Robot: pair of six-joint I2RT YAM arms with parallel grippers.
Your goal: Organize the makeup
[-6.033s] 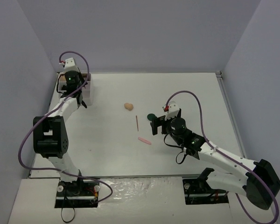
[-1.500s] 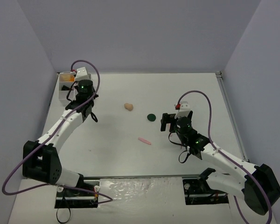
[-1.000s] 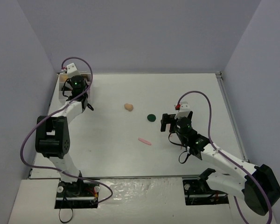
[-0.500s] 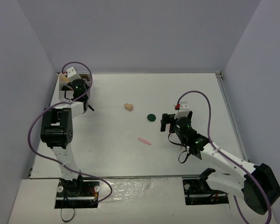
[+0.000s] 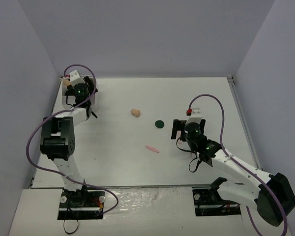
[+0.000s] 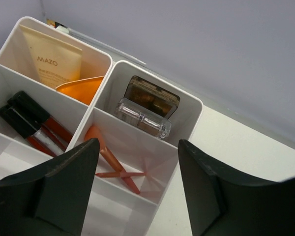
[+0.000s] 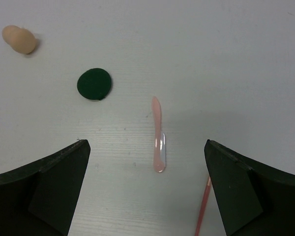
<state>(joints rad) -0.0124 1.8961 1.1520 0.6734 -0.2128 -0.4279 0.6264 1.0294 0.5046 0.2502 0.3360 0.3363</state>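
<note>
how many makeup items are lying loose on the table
5. Beige sponge mid-table, toward the back; dark-green round compact right of it; pink stick nearer the front; slim pink-and-clear item well right of the stick; thin pink pencil at the right wrist view's bottom edge, cut off. Others may be hidden.

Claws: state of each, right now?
Left claw: open, empty, over the white box.
Right claw: open, empty, above the slim pink-and-clear item.

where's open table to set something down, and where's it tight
Bare: the wide strip along the far edge behind the sponge, and the near-left stretch between the left arm and the pink stick. Crowded: the middle, where sponge, compact and stick lie close, and the box in the far-left corner.
</note>
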